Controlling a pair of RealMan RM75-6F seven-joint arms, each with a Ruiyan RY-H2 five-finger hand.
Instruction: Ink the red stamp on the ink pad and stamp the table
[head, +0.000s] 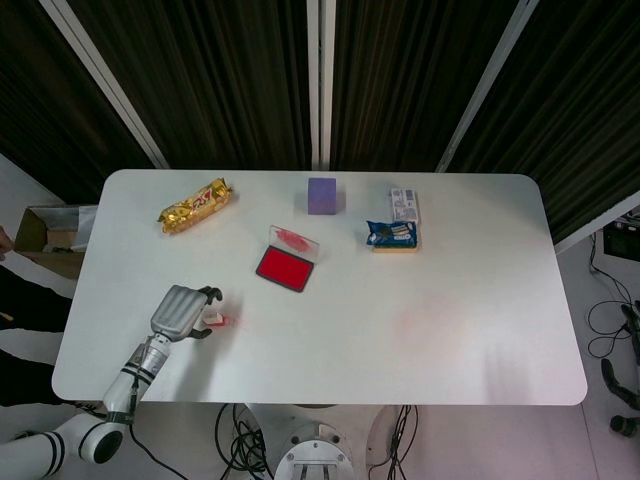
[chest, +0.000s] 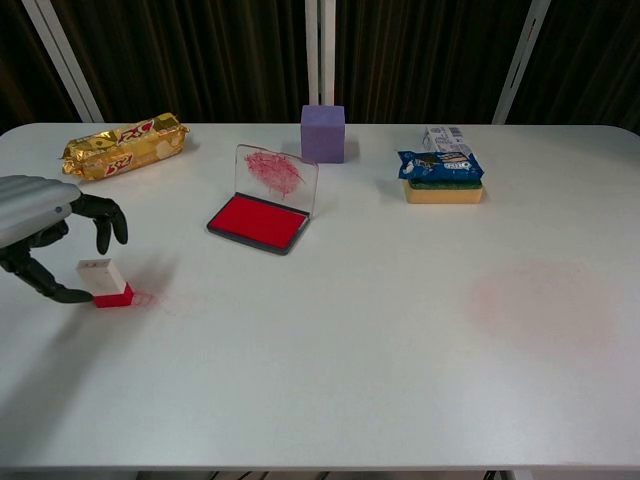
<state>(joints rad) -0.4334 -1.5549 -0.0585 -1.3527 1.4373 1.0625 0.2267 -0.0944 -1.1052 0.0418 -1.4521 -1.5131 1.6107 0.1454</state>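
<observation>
Red stamp (chest: 105, 283) stands upright on bench (chest: 330, 350), well left and forward of the ink pad (chest: 258, 222). Your left robot hand (chest: 40, 232) hovers over it, fingers apart, holding nothing. Lower squarely, pinch the white body, avoid tipping.

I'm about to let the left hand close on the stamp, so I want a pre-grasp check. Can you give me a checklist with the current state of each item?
1. Red stamp standing upright on the table: ok.
2. Left hand placed around the stamp, fingers over it and thumb low beside it: ok.
3. Stamp already gripped: not ok; a gap shows between fingers and stamp in the chest view.
4. Ink pad open, lid up, red surface exposed: ok.
5. Path from stamp to ink pad free of other things: ok.
6. Right hand out of the way: ok; the head view shows it off the table's right edge.
</observation>
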